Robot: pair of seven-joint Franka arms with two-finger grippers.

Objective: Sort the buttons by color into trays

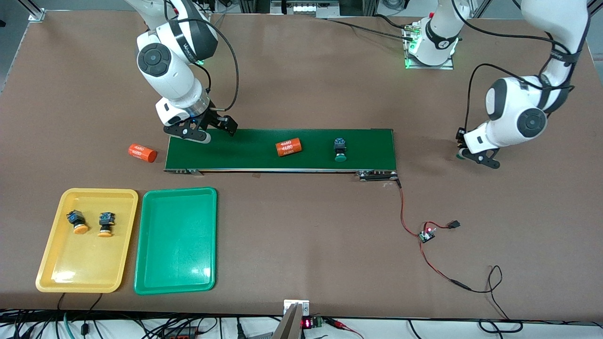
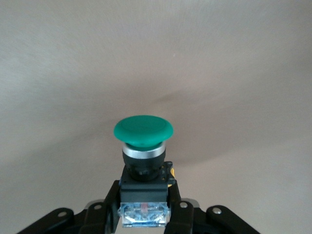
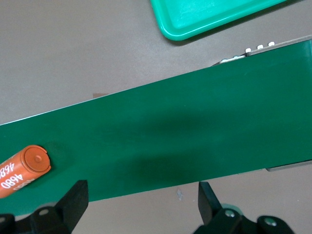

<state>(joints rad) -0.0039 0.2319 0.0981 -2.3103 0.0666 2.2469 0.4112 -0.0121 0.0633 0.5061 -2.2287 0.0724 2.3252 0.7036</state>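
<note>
1. Left gripper (image 2: 144,214) (image 1: 459,155), low over bare brown table (image 1: 301,235) past the left arm's end of the belt: black fingers (image 2: 111,207) pinch the dark body of a green-capped push-button switch (image 2: 144,146); in the front view only a sliver of green shows under the wrist.
2. Right gripper (image 1: 211,133), over the right arm's end of the long dark-green conveyor belt (image 1: 245,150): fingers spread wide, nothing between them (fingertips in view near the wrist view's edge).
3. Second green-capped switch (image 1: 340,149) lies on the belt, beside an orange cylinder with white numbers (image 1: 288,147).
4. Another orange cylinder (image 1: 142,153) rests on the table just off the belt's end; its digits are hard to read.
5. Two yellow-orange-capped switches (image 1: 77,222) (image 1: 106,224) lie side by side in the shallow yellow plastic tray (image 1: 52,263).
6. Shallow green plastic tray (image 1: 175,240) sits just beside the yellow one.
</note>
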